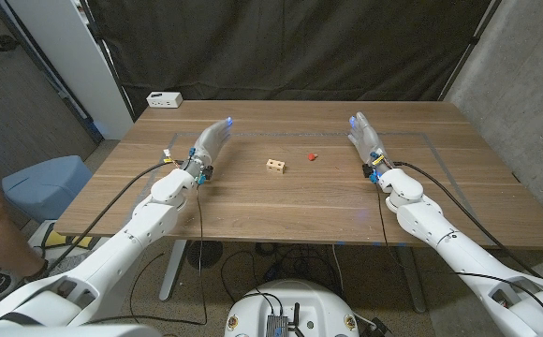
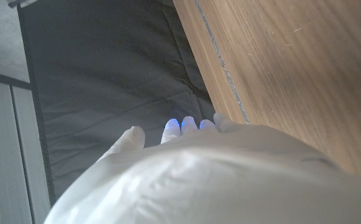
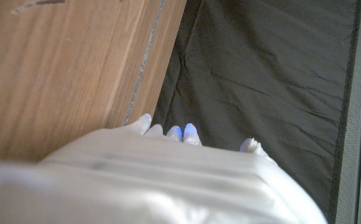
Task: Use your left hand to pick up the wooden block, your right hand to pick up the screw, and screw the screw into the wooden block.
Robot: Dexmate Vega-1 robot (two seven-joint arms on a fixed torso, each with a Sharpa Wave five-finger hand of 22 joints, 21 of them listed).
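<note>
The wooden block (image 1: 274, 166) sits near the middle of the wooden table (image 1: 253, 211), with the small red screw (image 1: 313, 156) just to its right, apart from it. Both lie between the hands: the left hand (image 1: 212, 142) is well to the block's left, the right hand (image 1: 366, 137) to the screw's right. Each hand holds nothing, its fingers extended and loosely apart. No writing is readable.
</note>
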